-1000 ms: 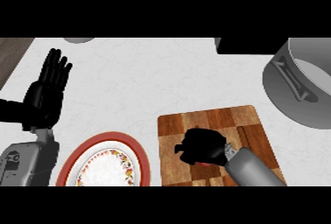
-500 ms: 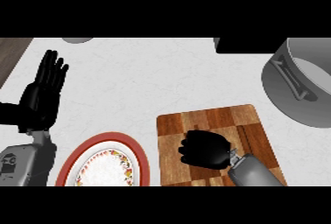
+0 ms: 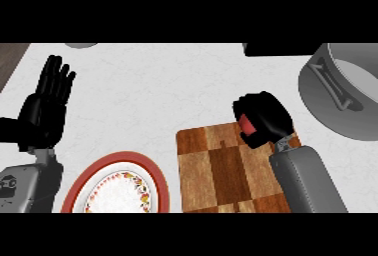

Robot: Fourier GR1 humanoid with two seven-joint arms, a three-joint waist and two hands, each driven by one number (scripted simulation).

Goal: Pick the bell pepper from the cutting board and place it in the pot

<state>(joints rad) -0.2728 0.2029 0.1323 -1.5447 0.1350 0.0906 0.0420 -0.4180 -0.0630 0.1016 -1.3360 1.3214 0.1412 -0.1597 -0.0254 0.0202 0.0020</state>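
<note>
1. The white counter point(image 3: 162, 95) spreads under everything I see.
2. The grey pot point(image 3: 347, 95) sits at the far right, with one handle on its near-left rim.
3. The wooden cutting board point(image 3: 229, 175) lies near me, right of centre.
4. A red-rimmed plate point(image 3: 118, 187) lies to the left of the board, near me.
5. My left hand point(image 3: 46, 107) rests at the left edge, fingers straight and pointing up, holding nothing.
6. My right hand point(image 3: 264, 117) is over the board's far right corner, fingers curled round the red bell pepper point(image 3: 247, 125).
7. Only a red patch of the pepper shows between my fingers, left of the pot.
</note>
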